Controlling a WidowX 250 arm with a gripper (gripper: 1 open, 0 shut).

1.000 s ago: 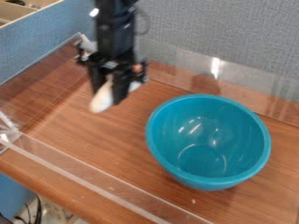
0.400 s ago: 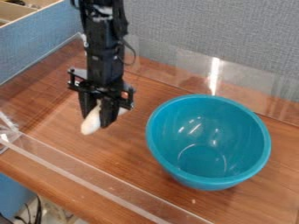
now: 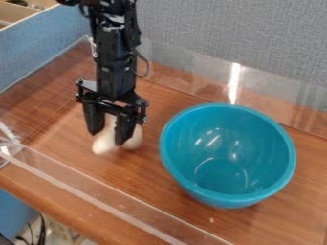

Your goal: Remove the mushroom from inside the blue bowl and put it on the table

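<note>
You have the mushroom [image 3: 103, 146] outside the blue bowl [image 3: 228, 156], low at the desk [image 3: 64, 137], on the side toward the blue padded wall [image 3: 41, 54]. The end effector [image 3: 110, 125] looks released: its dark fingers stand apart, one to either side of the toy's upper part, with pale surface showing between and below them. The view is poor just there, so the mushroom is probably resting on the wood, though you can't quite see its underside.

Judge this as the letting-go step, with the task all but done. Keep the fingers wide and let the toy settle before you lift. Then rise straight up, slowly, without twisting or sliding sideways; the tips sit close enough to the stem to drag it or tip it over. Watch for the toy clinging to one finger as you clear it. Once you are well above it, move off without swinging low across the bowl's rim.

The mushroom shows as smooth, cream-white, rounded lumps, one bulging toward you and another peeking out beside the finger nearer the bowl. It seems to lie on its side. You can't make out its cap, which the fingers may be hiding.
</note>
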